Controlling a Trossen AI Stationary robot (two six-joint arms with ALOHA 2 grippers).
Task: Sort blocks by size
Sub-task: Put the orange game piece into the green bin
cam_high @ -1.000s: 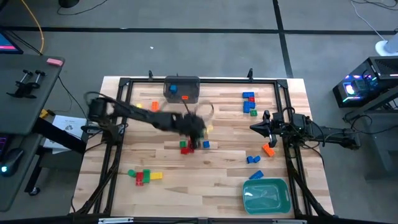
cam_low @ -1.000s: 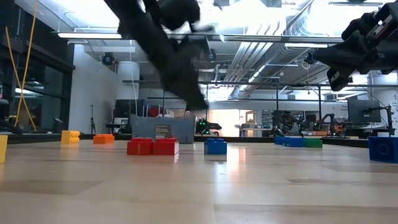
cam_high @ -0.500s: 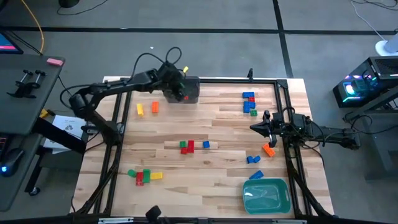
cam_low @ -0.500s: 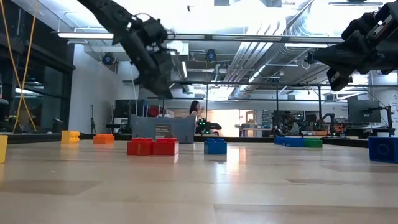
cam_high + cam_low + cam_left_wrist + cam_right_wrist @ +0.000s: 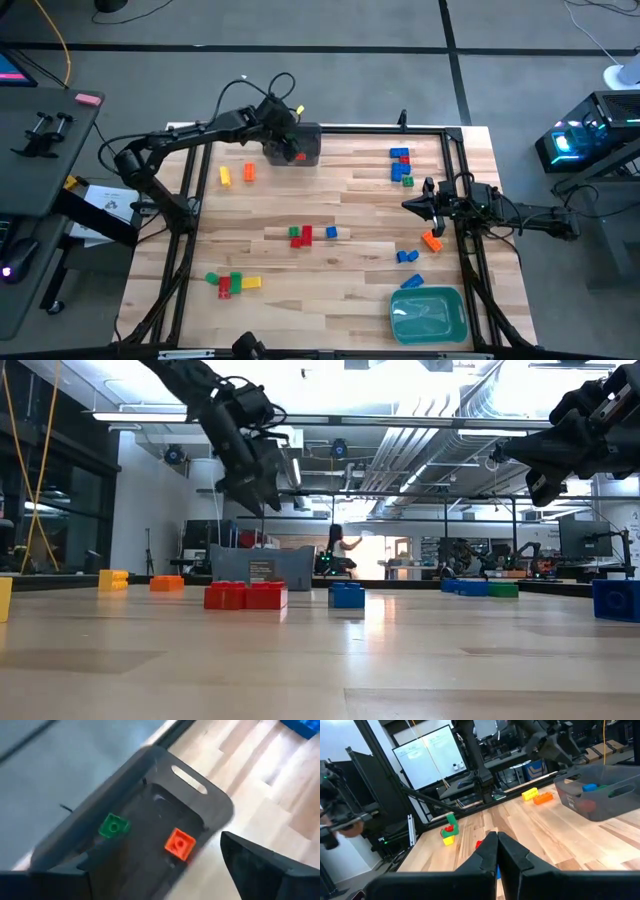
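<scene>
My left gripper point(image 5: 285, 135) hangs open over the dark grey bin point(image 5: 293, 143) at the table's far edge and holds nothing. In the left wrist view, an orange-red block point(image 5: 179, 843) and a green block point(image 5: 114, 826) lie on the bin's floor point(image 5: 150, 820), between and beyond my spread fingers. More blocks lie on the table: a green, red and blue group point(image 5: 307, 235) in the middle and a yellow and orange pair point(image 5: 236, 174) at the far left. My right gripper point(image 5: 408, 205) waits shut at the right side, level, touching nothing.
A green, red and yellow cluster point(image 5: 232, 283) lies near left. A blue, red and green row point(image 5: 401, 165) lies far right. An orange block point(image 5: 431, 240) and two blue ones point(image 5: 406, 256) lie under the right arm. The teal tray point(image 5: 428, 313) sits near right.
My left gripper has swung from the middle of the table, by the red and green blocks, to the far edge and risen above the bin. Over the bin its fingers have spread apart. The blocks on the table have stayed put.
</scene>
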